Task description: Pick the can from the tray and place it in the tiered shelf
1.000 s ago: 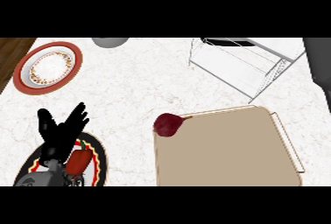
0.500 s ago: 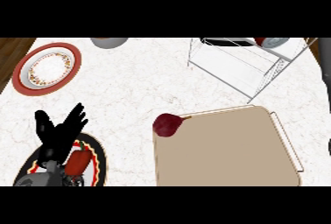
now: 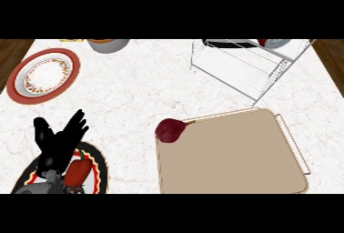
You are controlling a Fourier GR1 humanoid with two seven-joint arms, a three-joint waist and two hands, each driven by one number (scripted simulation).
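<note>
The beige tray (image 3: 232, 157) lies at the lower right with nothing on its bare surface. A dark red round object (image 3: 170, 130) sits at its far-left corner, on the rim. The white wire tiered shelf (image 3: 249, 73) stands at the upper right. On its top tier, cut by the view's upper edge, a red can with a grey lid (image 3: 272, 43) shows beside a dark shape I cannot make out. My left hand (image 3: 59, 136) is open, fingers up, at the lower left, far from both. My right hand does not show.
A black-rimmed plate (image 3: 97, 166) with a red pepper (image 3: 77, 169) lies under my left hand. A red-rimmed plate (image 3: 46, 75) sits at the upper left, and a grey bowl (image 3: 108, 44) at the top. Dark wood borders the counter on both sides.
The whole scene has slid slightly to the left in the view. My left hand has stayed over the black-rimmed plate.
</note>
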